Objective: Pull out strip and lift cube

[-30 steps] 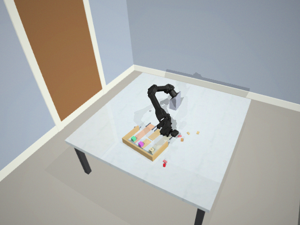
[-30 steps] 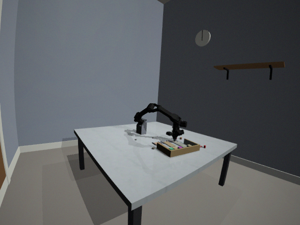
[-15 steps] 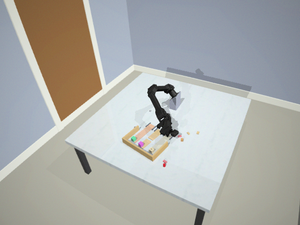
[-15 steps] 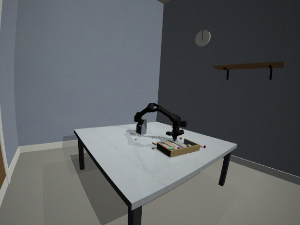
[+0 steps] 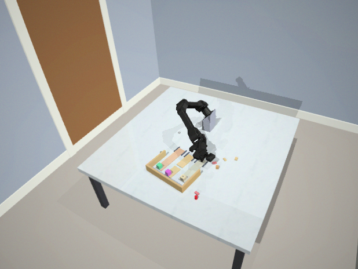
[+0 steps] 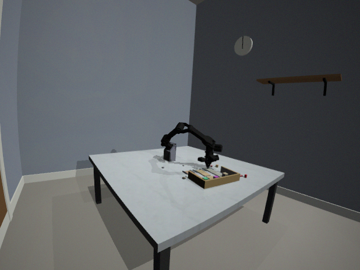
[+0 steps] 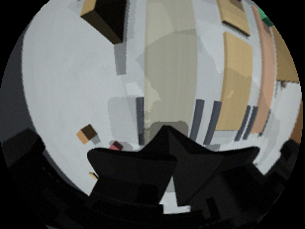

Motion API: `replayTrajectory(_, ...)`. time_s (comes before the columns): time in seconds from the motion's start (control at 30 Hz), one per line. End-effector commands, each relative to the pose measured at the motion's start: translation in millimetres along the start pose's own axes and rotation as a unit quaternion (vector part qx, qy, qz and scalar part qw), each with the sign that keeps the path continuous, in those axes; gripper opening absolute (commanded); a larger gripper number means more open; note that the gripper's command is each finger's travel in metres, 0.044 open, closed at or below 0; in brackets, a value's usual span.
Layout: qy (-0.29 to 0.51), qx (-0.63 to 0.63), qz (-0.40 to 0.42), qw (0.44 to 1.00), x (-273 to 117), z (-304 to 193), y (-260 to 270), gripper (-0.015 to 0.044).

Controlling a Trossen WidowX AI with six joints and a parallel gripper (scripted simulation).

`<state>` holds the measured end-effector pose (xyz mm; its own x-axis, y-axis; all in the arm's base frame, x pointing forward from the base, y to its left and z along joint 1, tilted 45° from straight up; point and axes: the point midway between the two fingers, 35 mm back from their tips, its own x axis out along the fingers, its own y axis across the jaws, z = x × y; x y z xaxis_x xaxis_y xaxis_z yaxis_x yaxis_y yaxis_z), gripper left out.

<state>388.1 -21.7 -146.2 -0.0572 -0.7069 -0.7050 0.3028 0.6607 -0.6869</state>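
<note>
My gripper (image 5: pixel 201 160) (image 6: pixel 208 167) (image 7: pixel 165 128) is shut and empty, pointing down over the arm-side end of the grey-beige strip (image 5: pixel 194 168) (image 7: pixel 170 63); contact cannot be told. That strip shows no break. A beige cube (image 5: pixel 183 178) (image 6: pixel 225 174) with dark marks is at its far end. The middle tan strip (image 5: pixel 185 160) (image 7: pixel 238 78) is split by a gap, with a magenta cube (image 5: pixel 168 172) (image 6: pixel 215 176) at the far end. The salmon strip (image 5: pixel 174 157) (image 7: pixel 265 68) looks unbroken, with a green cube (image 5: pixel 159 166) (image 6: pixel 205 178) at its far end.
A low wooden wall (image 5: pixel 165 179) (image 6: pixel 222 181) encloses the strips on three sides. Dark rails (image 7: pixel 197 120) flank the strips' arm-side ends. A red block (image 5: pixel 196 197) (image 6: pixel 246 176) lies outside the wall. An orange block (image 5: pixel 217 167) (image 7: pixel 86 133) and small pieces lie beside the gripper.
</note>
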Motion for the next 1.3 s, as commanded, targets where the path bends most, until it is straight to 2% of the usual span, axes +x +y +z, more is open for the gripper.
replayTrajectory(0.0, 0.01, -0.001, -0.001, 1.0, 6.5, -12.4, -0.1, 0.0)
replayTrajectory(1.27, 0.011, -0.002, -0.001, 1.0, 6.6, -70.5, -1.1, 0.0)
